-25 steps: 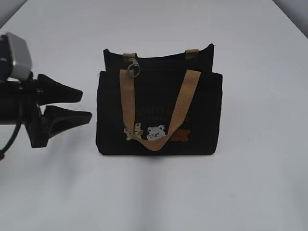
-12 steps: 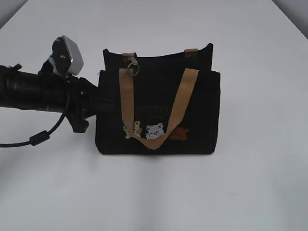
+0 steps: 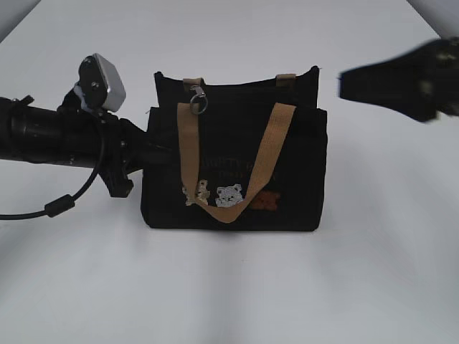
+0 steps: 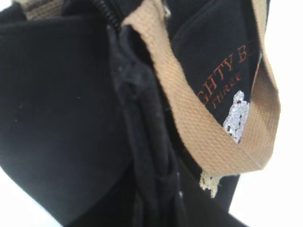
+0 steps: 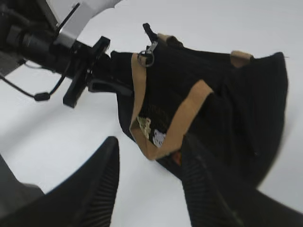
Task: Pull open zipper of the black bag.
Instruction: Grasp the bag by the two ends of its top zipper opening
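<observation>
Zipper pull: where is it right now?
In the exterior view the zipper pull hangs at the black bag's top left corner, beside the tan handle's left strap; neither pincer touches it.

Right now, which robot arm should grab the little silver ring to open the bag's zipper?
Probably the right. The left gripper is pressed against the black bag's side, apparently steadying it. The right gripper has open jaws with nothing in them and hangs near the bag. The zipper pull hangs untouched at the top.
</observation>
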You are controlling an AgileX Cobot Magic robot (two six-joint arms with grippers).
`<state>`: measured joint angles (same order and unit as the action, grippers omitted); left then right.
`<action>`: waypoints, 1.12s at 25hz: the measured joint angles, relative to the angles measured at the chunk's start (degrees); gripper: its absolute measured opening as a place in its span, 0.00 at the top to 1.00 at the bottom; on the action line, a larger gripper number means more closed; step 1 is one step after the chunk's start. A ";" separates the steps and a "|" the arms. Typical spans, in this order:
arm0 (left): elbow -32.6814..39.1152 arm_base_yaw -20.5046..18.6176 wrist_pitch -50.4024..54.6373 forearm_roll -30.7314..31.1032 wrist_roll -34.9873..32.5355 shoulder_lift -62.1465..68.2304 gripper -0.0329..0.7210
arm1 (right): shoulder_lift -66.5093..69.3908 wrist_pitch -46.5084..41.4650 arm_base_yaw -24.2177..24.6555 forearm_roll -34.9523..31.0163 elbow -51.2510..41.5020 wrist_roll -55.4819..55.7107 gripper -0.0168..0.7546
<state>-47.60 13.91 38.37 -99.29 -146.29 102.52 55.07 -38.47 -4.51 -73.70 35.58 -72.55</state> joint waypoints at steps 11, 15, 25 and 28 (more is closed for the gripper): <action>-0.02 0.00 0.00 -0.05 0.11 0.00 0.88 | 44.41 -1.04 -15.36 -1.07 33.96 20.88 0.54; -0.07 0.00 0.00 -0.05 0.11 0.00 0.88 | 50.41 -0.90 -17.33 2.95 40.29 27.34 0.54; -0.07 0.00 -0.22 -0.05 0.13 0.00 0.88 | 55.26 2.10 -17.85 4.91 43.09 31.42 0.54; -0.09 0.06 -0.27 -0.05 0.13 0.00 0.88 | 55.66 2.83 -17.98 4.71 43.15 31.81 0.55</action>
<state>-47.69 13.97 38.10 -99.34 -146.16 102.52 110.73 -35.64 -22.49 -69.00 78.73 -40.73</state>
